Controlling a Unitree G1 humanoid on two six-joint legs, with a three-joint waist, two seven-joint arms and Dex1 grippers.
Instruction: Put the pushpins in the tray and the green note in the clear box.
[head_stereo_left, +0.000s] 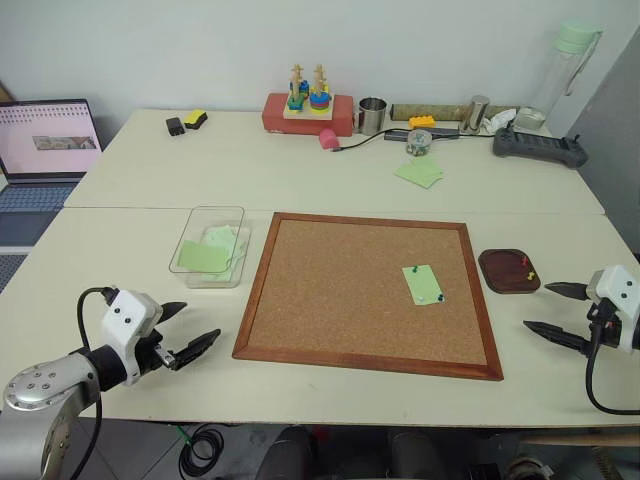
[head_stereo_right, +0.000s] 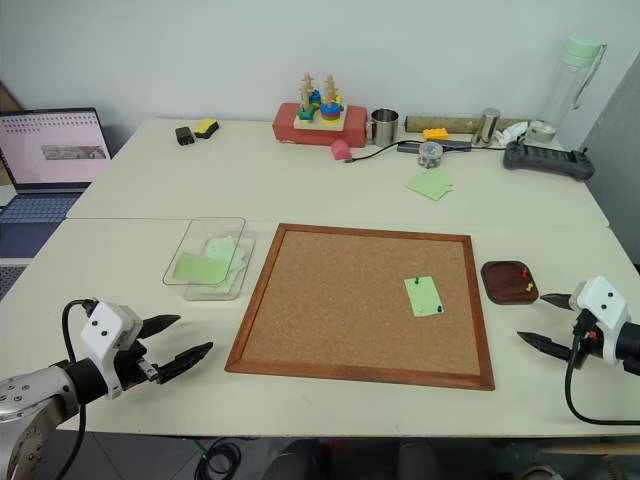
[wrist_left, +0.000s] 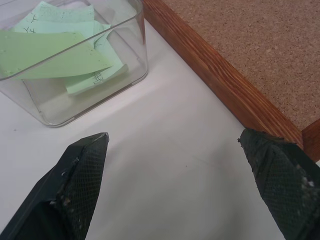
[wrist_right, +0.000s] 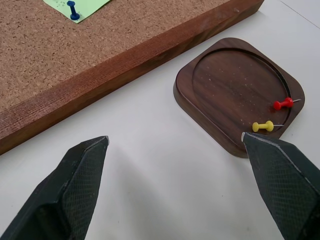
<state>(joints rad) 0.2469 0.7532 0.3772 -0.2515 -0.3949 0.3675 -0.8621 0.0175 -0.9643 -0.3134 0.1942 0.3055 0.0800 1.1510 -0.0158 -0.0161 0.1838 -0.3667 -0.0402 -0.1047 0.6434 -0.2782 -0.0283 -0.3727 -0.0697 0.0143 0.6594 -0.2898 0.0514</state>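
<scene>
From the head camera I see a cork board (head_stereo_left: 370, 295) on a pale table. The green note (head_stereo_left: 422, 284) is pinned to it by two pushpins (head_stereo_left: 414, 268). The clear box (head_stereo_left: 209, 246), holding other green notes, sits just left of the board; the tray (head_stereo_left: 508, 271) sits just right.

My left gripper (head_stereo_left: 190, 330) hovers near the board's left corner, jaws spread and empty. My right gripper (head_stereo_left: 555, 311) waits beside the tray, also spread wide.

The left wrist camera looks at the box corner and board frame.

The right wrist camera shows a red and a yellow pin lying in the tray, and a dark pin in the note.

I judge the pins tiny, hard and slippery: pinch the head. The paper is flimsy: take an edge.
</scene>
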